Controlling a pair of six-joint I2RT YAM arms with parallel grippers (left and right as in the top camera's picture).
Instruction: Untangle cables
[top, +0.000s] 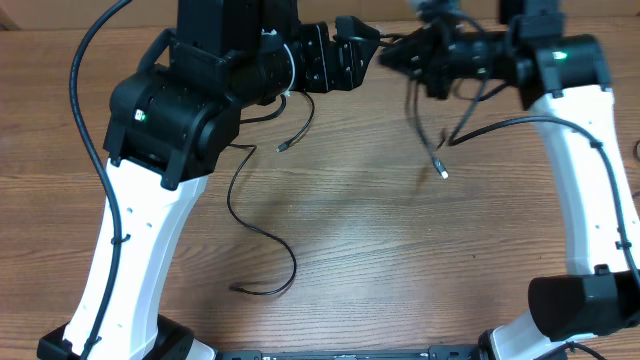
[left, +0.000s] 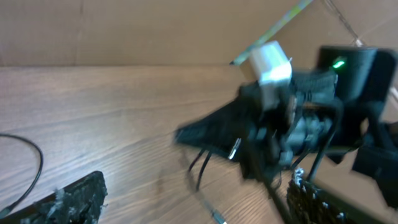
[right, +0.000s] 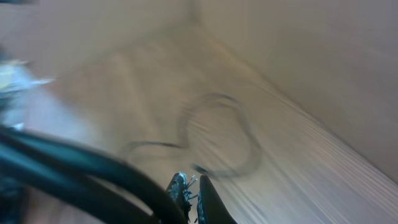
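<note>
My right pincer (top: 402, 52) is blurring in every view, its fingertips (right: 180, 190) pressing nearly together; judging from the overhead, it is clenching the hanging cable (top: 428, 135), which is dangling toward 6 o'clock with its plug (top: 441, 172) hovering off the wooden table (top: 380, 260) and throwing a shadow. My left pincer (top: 362, 52) is pointing toward 3 o'clock, jaws spread wide in the wrist view and gripping nothing. From it, the hanging cable is lying at 3 to 4 o'clock, close by, with its long axis running 12 to 6. A second cord, the loose cable (top: 262, 232), is resting flat at 7 o'clock from the left pincer and winding toward 6; the left arm is clearly nearer it. I am judging the next grasp falls to the left side, crossing the strand's axis.
</note>
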